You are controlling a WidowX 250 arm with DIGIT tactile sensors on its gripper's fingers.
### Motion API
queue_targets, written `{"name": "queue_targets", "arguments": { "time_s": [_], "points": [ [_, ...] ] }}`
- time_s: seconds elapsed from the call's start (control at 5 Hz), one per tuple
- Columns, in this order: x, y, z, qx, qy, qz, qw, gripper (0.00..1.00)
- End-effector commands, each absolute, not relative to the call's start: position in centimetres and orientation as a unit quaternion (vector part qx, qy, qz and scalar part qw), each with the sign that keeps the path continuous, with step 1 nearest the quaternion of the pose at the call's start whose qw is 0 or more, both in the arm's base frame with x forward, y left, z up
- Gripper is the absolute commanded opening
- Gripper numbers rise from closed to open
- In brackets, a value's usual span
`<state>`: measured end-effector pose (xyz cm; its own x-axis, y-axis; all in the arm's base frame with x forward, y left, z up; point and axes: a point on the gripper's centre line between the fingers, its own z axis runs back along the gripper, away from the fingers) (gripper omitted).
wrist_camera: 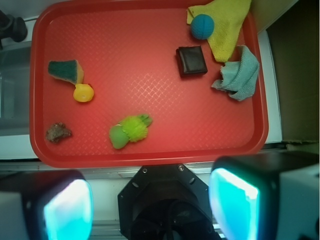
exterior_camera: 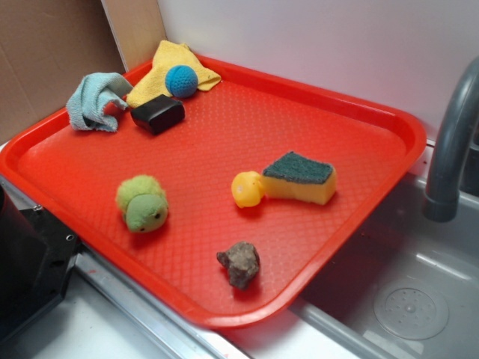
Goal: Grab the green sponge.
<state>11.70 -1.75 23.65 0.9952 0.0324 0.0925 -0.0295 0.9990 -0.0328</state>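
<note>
Sponge: the green sponge lies on the red tray, with the yellow duck touching it at nine o'clock. In the wrist view the tool is wide open, holds nothing, and the sponge sits far off at ten o'clock.

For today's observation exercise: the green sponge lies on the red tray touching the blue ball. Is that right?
Not quite. The green sponge lies on the red tray, but it touches the yellow duck, not the blue ball, which sits far off on the yellow cloth. The exterior view shows it.
</note>
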Motion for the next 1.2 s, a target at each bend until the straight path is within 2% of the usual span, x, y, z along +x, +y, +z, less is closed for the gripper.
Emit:
{"name": "queue_targets", "arguments": {
  "time_s": [0.0,0.2,0.4,0.6,0.8,1.0],
  "points": [
    [11.7,-1.8,23.6,-0.016,-0.047,0.016,0.999,1.00],
    [16.4,-3.7,20.7,-0.009,-0.041,-0.110,0.993,1.00],
    [20.9,-7.1,17.9,-0.011,-0.070,-0.233,0.970,1.00],
    [24.3,-11.0,14.6,-0.008,-0.079,-0.352,0.932,1.00],
    [25.4,-14.3,11.5,-0.039,-0.068,-0.447,0.891,1.00],
    [24.7,-16.0,9.6,-0.042,-0.062,-0.501,0.862,1.00]
  ]
}}
